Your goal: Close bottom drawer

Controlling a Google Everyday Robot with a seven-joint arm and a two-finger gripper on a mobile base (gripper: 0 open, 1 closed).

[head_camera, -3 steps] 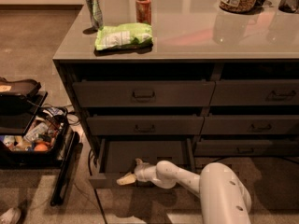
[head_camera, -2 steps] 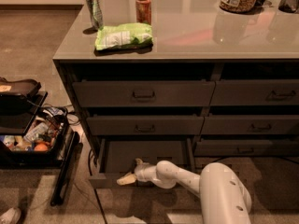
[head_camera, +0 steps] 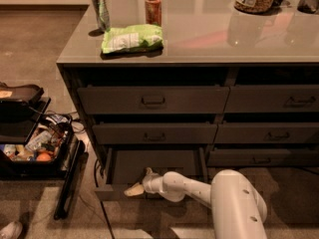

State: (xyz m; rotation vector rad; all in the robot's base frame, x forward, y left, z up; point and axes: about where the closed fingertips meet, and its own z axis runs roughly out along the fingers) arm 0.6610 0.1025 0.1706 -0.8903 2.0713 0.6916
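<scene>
Looking at the cabinet (head_camera: 149, 99), you had the bottom drawer (head_camera: 159, 162) pulled out toward the camera, lowest in the left column, with its long axis running left to right. Your gripper (head_camera: 138, 181) sat at the drawer's front edge near the middle, spread apart and holding nothing. The cabinet lay straight beyond the gripper, so I judged the push should go directly inward, square to the front.

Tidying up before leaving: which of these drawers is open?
The bottom drawer of the left column: it sticks out, inside showing, while the rest sit flush. The claw is at its front edge.
</scene>
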